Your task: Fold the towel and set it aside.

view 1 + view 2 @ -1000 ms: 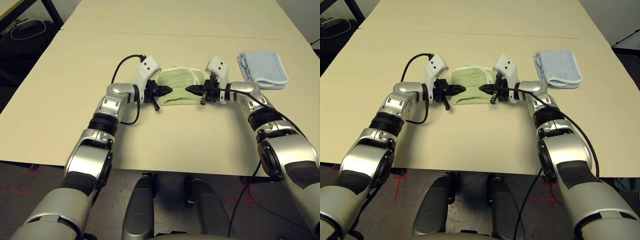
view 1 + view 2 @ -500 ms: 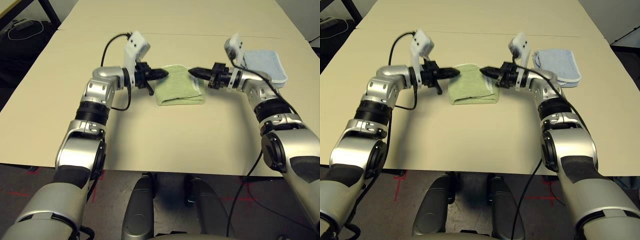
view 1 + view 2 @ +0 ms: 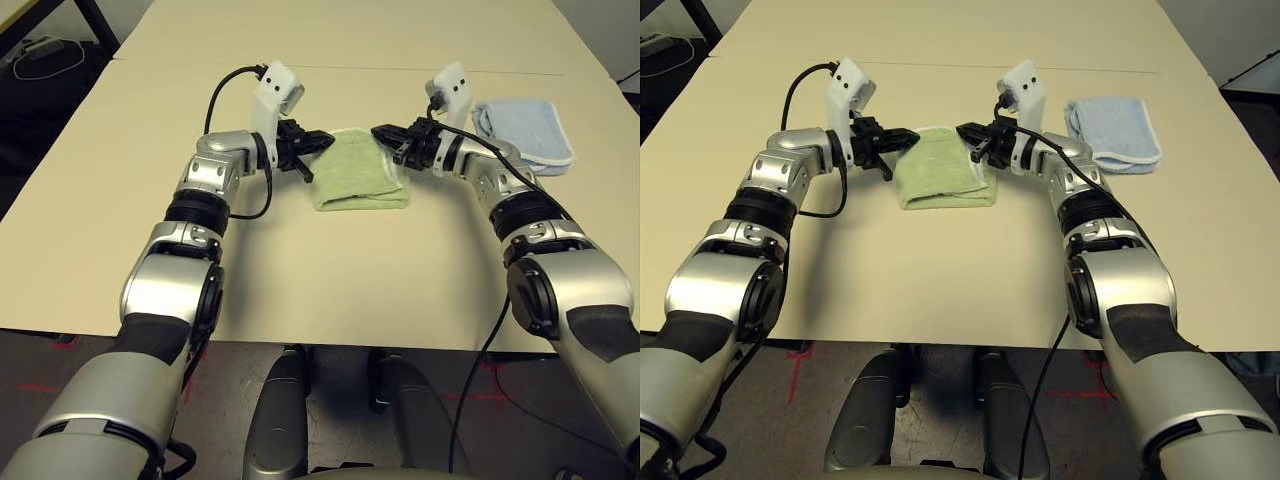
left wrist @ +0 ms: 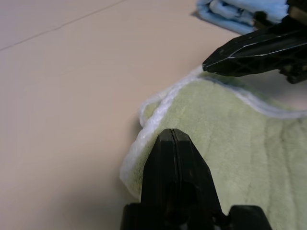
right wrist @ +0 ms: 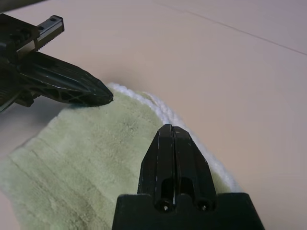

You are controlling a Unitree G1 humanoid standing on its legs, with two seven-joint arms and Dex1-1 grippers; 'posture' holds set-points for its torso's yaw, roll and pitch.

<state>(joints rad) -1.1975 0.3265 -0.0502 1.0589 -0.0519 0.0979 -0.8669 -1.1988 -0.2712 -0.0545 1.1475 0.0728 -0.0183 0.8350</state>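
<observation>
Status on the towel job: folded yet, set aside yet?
Done: the towel is only partly folded, its far edge lifted off the table. In hand: the towel, its far corners pinched in the shut left tool and right tool. Left: finishing the fold and setting it aside, perhaps by the blue towel.

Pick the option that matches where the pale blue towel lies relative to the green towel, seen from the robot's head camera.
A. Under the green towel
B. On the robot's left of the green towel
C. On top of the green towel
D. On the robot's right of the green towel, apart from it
D: the pale blue towel lies on the table to the robot's right of the green towel, with bare tabletop between them.
</observation>
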